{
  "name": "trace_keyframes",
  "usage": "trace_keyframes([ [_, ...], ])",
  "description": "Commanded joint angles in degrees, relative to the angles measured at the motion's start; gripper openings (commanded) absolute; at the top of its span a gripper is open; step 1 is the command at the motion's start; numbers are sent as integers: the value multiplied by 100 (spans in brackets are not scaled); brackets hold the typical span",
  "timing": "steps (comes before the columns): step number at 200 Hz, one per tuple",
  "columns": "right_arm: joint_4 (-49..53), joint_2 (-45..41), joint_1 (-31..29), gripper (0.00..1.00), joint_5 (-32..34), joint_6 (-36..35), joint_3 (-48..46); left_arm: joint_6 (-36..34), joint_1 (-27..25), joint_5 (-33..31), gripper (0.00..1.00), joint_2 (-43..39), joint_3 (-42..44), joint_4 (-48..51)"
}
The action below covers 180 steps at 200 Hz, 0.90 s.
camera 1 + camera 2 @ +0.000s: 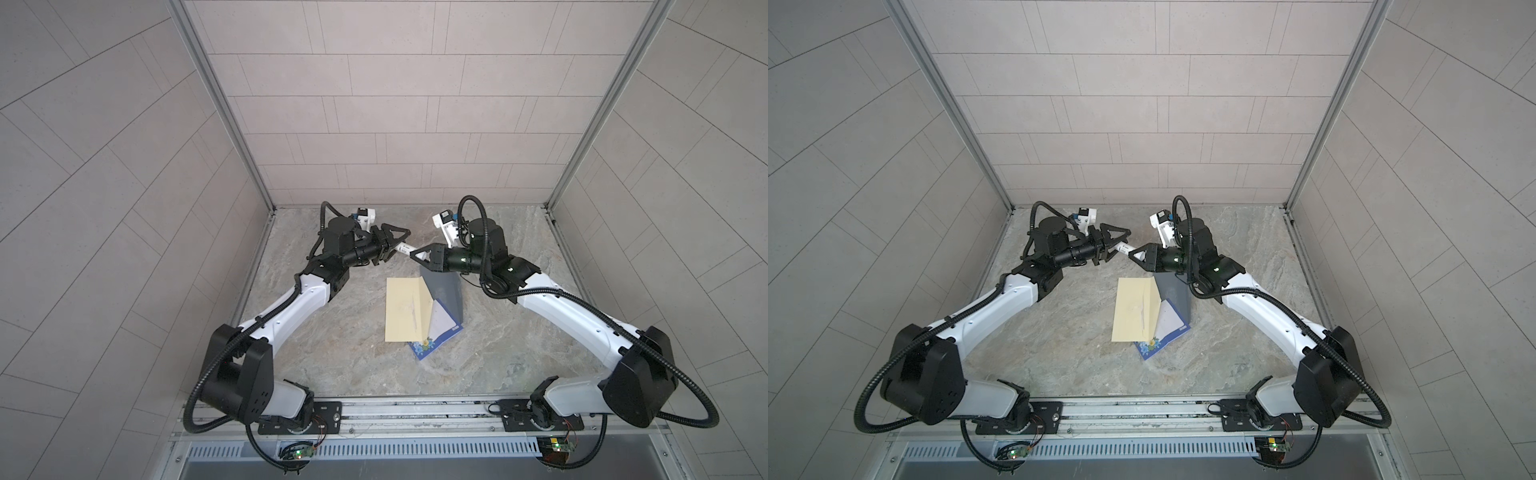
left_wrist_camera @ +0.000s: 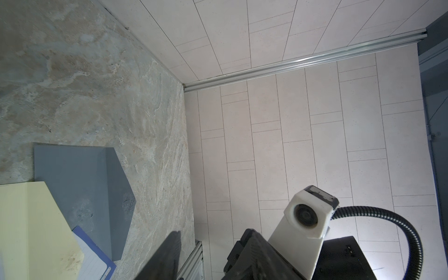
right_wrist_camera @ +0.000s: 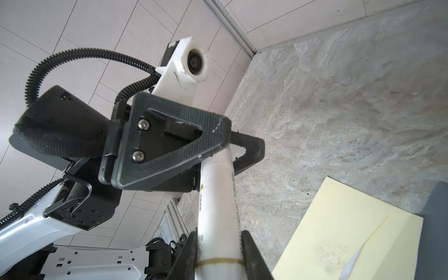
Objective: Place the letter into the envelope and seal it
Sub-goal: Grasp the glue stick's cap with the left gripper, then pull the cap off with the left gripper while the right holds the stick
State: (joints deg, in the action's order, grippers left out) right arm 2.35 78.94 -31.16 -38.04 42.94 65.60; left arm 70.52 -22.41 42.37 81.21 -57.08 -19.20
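1. The right gripper (image 1: 414, 254) is pinched on a white tube (image 3: 218, 206) near one end, holding it above the far middle of the table (image 1: 332, 332)
2. The left gripper (image 1: 400, 245) faces it from the other side. Its jaws stand apart with the tube's other end between them; whether they press on it cannot be told
3. The cream envelope (image 1: 405, 309) lies flat mid-table, nearer the arm bases than both grippers, and neither touches it
4. Its flap (image 1: 446, 291) lies open on the right side, and in both top views the right wrist hides the far part of a grey envelope partly under it
5. The letter (image 1: 440, 326) is lined white paper with a blue flowered border. It lies askew at the envelope's right edge, partly covered, with one corner past the near edge. Whether it is inside or beneath the envelope cannot be told
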Motion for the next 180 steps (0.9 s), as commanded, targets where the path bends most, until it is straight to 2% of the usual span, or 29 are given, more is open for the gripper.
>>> trace_keyframes([
  [1, 131, -7, 47, 0, -95, -153, 205, -82, -4, 167, 43, -169, 87, -84],
  [33, 124, 122, 109, 0, -151, -155, 321, -104, -26, 171, 14, -184, 100, -49],
  [43, 66, 132, 126, 0, -155, -133, 330, -87, -34, 142, 9, -180, 110, -49],
  [57, -75, 118, 155, 2, -90, -40, 311, -57, -39, 61, 6, -193, 137, -57],
  [72, -340, 42, 178, 15, -7, 107, 208, -17, -54, -79, 3, -226, 174, -66],
  [91, -698, -89, 181, 25, 138, 281, 50, 83, -50, -281, 0, -277, 236, -190],
  [124, -991, -185, 184, 31, 278, 496, -130, 328, -55, -594, 0, -307, 315, -533],
  [150, -1571, -223, 183, 38, 444, 892, -419, 435, -66, -780, 0, -329, 333, -679],
  [180, -2211, -251, 184, 41, 639, 1244, -649, 471, -77, -862, 0, -338, 338, -628],
])
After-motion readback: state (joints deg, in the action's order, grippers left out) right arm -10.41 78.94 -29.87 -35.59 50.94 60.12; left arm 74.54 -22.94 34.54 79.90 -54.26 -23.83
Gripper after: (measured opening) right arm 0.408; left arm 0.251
